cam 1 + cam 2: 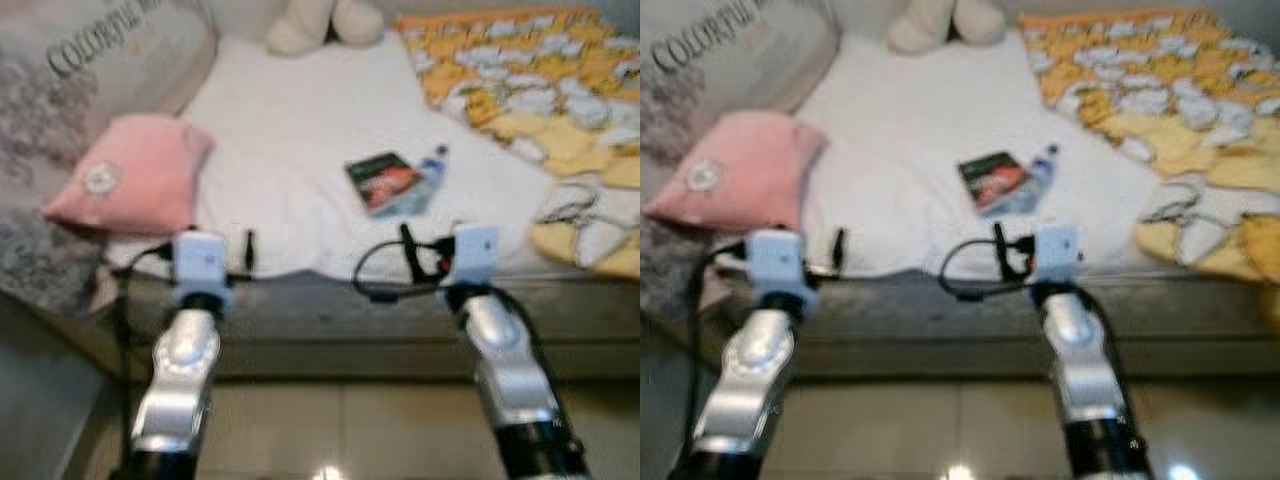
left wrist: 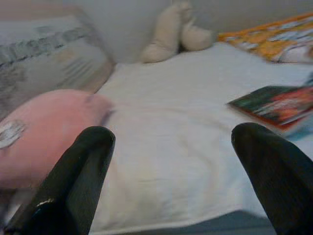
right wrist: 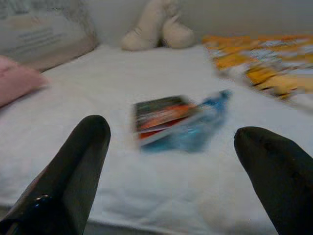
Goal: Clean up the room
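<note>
A dark book with a red and green cover (image 1: 380,180) lies on the white bed sheet (image 1: 290,120). A blue plastic bottle (image 1: 428,175) lies against the book's right side. Both arms are raised at the bed's front edge. My left gripper (image 2: 174,133) is open over the sheet, between the pink pillow (image 1: 135,175) and the book. My right gripper (image 3: 174,128) is open and faces the book (image 3: 161,113) and bottle (image 3: 195,129), a short way in front of them. Neither gripper holds anything.
A grey lettered pillow (image 1: 90,50) leans at the back left. A cream plush toy (image 1: 320,22) sits at the head of the bed. A yellow and orange blanket (image 1: 530,70) is bunched on the right. Tiled floor (image 1: 340,430) lies below the bed's grey front edge (image 1: 330,310).
</note>
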You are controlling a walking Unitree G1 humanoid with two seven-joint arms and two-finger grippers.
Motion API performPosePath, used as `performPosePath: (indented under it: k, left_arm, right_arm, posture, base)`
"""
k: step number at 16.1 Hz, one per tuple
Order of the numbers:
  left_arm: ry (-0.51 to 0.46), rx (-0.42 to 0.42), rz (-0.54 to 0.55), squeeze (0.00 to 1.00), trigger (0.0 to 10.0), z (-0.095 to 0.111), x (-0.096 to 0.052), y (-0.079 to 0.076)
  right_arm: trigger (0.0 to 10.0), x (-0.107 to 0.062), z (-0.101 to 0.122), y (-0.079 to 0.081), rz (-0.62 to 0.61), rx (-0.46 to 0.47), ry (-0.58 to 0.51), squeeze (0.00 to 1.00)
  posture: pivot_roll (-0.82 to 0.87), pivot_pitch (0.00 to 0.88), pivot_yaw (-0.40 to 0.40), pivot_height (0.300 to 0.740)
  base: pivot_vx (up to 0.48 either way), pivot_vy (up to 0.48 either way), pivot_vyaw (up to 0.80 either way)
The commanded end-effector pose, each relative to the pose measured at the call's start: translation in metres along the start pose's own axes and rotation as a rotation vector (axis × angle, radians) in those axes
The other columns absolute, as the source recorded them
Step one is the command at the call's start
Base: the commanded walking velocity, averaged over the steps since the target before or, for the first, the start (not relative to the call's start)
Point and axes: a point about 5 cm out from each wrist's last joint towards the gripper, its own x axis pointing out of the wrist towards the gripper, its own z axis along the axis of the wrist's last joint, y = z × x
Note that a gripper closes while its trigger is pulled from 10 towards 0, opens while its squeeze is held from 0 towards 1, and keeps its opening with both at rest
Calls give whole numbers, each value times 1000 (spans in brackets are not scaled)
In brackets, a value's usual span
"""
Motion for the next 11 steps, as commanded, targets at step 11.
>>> performPosePath:
  k: [11]
  left_arm:
    - [-48, 2, -80, 0, 10000, 7, 5, -8]
  right_arm:
    - [10000, 5, 1, 11, 32, 5, -17, 0]
  posture:
    - [-121, 0, 114, 740]
  base:
    - [198, -119, 0]
